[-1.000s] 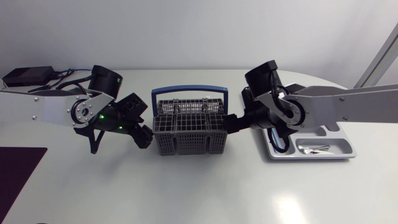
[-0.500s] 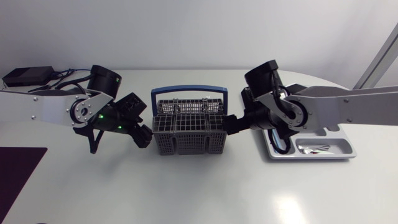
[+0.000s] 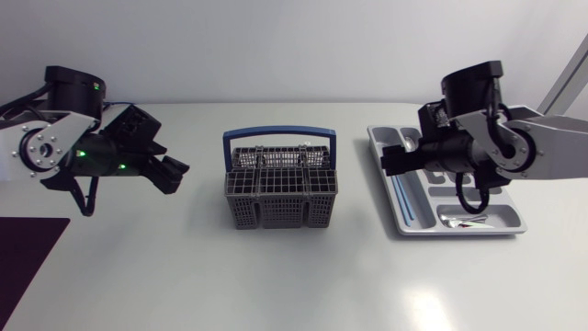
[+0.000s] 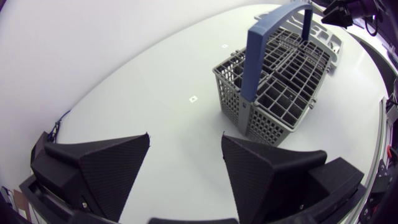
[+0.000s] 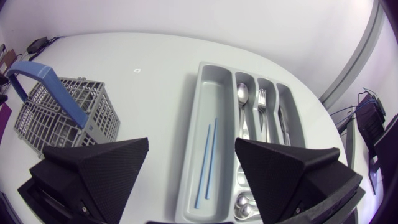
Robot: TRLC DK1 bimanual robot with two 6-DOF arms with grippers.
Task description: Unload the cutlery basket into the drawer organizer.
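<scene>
My left gripper (image 4: 185, 140) stands wide, holding nothing. My right gripper (image 5: 192, 142) is the same, above the drawer organizer (image 5: 208, 93). Its long slot holds two blue sticks (image 5: 208, 158), and the adjacent slots hold a spoon (image 5: 242, 93) and a fork (image 5: 262, 98). The cutlery basket (image 3: 280, 193) sits mid-table between the arms, long axis side to side, handle (image 3: 280, 135) upright. It appears empty.

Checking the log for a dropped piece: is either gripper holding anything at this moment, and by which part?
Nothing is held: the left gripper and the right gripper are both open and empty.
</scene>
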